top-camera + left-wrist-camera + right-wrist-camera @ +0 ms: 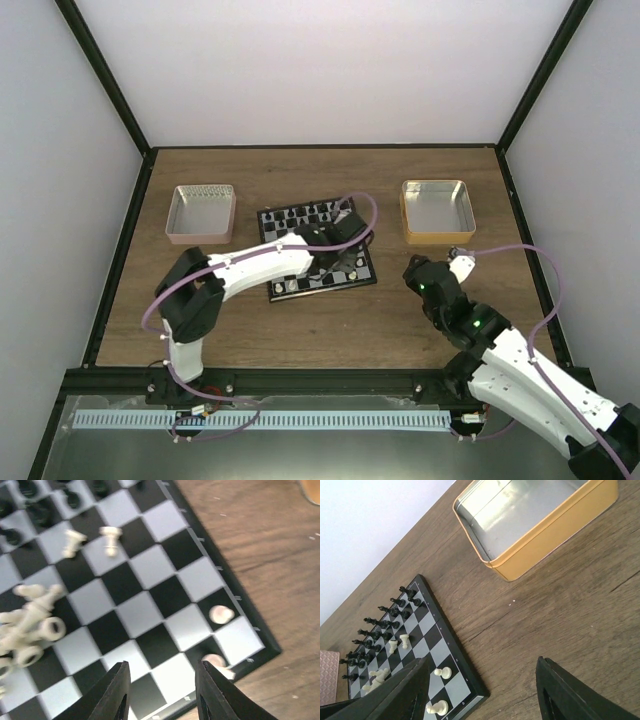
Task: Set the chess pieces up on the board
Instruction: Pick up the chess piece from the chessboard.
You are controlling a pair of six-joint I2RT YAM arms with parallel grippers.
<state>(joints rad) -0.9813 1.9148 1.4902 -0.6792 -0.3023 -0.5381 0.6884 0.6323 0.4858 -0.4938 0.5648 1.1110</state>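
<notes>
The board lies mid-table, with black figures along its far rows. My left gripper hovers low over the board's near right corner. In the left wrist view this gripper is open, with only board squares between its fingers. One cream-white chess piece stands just beside the right fingertip and another is a square further on. A heap of white pieces lies toppled at the left, and two more lie mid-board. My right gripper is open over bare wood to the right of the board.
A pinkish metal tray sits at the back left and a yellow-sided tray at the back right, also seen as the yellow tray ahead of my right gripper. Black frame rails edge the table.
</notes>
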